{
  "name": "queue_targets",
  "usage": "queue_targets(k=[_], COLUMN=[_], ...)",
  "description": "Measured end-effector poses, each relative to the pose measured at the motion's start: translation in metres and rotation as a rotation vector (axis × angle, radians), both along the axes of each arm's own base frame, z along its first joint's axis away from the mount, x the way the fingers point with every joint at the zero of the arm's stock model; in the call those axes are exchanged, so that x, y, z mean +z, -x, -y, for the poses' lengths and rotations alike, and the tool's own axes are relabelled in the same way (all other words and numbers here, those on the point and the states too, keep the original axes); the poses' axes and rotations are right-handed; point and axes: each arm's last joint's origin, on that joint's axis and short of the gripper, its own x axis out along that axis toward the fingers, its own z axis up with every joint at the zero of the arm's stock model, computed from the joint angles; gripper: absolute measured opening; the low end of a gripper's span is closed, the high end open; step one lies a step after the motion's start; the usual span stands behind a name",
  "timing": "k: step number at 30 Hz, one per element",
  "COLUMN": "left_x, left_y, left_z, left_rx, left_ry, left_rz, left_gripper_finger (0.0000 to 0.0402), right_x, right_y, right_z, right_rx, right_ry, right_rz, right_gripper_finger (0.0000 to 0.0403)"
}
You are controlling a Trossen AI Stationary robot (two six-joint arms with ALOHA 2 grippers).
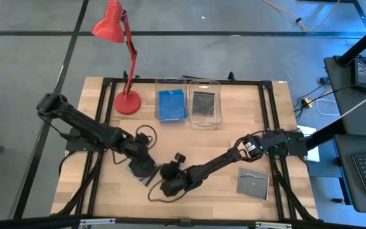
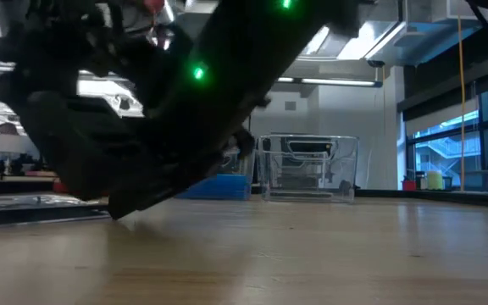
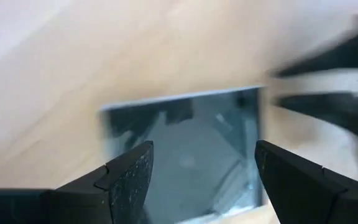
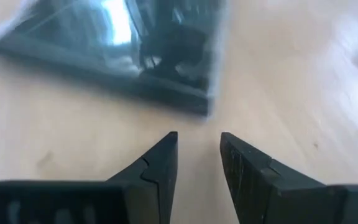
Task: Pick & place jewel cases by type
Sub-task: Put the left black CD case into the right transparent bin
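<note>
left end effector (image 3: pixel 201 180) gapes wide over a grey jewel case (image 3: pixel 185 149) lying flat; right end effector (image 4: pixel 199 165), partly open and empty, sits just beside its edge.

Tabletop (image 1: pixel 189 143): light wood, black-framed. On it: red lamp base (image 1: pixel 128 102), far left; two clear bins side by side at far edge, blue case (image 1: pixel 171 105) in left bin (image 1: pixel 170 81), grey case (image 1: pixel 203 103) in right bin (image 1: pixel 204 81); grey case (image 1: pixel 143 170) near front centre; grey case (image 1: pixel 253 184) front right.

Two bins (image 1: pixel 189 102) side by side at table's (image 1: pixel 272 133) far edge, lamp (image 1: pixel 128 102) left of them, one jewel case (image 1: pixel 253 184) near right.
</note>
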Motion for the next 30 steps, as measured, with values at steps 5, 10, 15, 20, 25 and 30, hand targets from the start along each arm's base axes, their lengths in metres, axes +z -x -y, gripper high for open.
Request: queue_targets(k=[5, 10, 15, 20, 25, 30], left_x=[0.001, -0.001, -0.001, -0.014, -0.037, -0.054], left_y=[0.017, 0.017, 0.019, 0.023, 0.027, 0.033], left_z=[-0.007, -0.007, -0.006, -0.004, -0.005, -0.007], left_rx=[0.094, 0.105, 0.176, 0.226, 0.247, 0.260], left_ry=[-0.023, -0.068, -0.047, -0.001, 0.065, 0.095], left_rz=[-0.125, -0.128, -0.132, -0.159, -0.139, -0.138], left_gripper_finger=[0.0276, 0.0276, 0.0276, 0.0276, 0.0276, 0.0276], right_x=[0.008, 0.008, 0.009, 0.011, 0.012, 0.014], right_y=[0.004, 0.006, 0.005, 0.002, 0.000, -0.002], right_z=[-0.011, -0.016, -0.018, -0.018, -0.020, -0.022], right_rx=[0.171, 0.254, 0.276, 0.274, 0.302, 0.323], right_ry=[0.148, 0.133, 0.102, 0.073, 0.032, -0.003], right_rz=[-0.109, -0.150, -0.147, -0.110, -0.088, -0.066], right_gripper_finger=[0.0127, 0.0127, 0.0127, 0.0126, 0.0126, 0.0126])
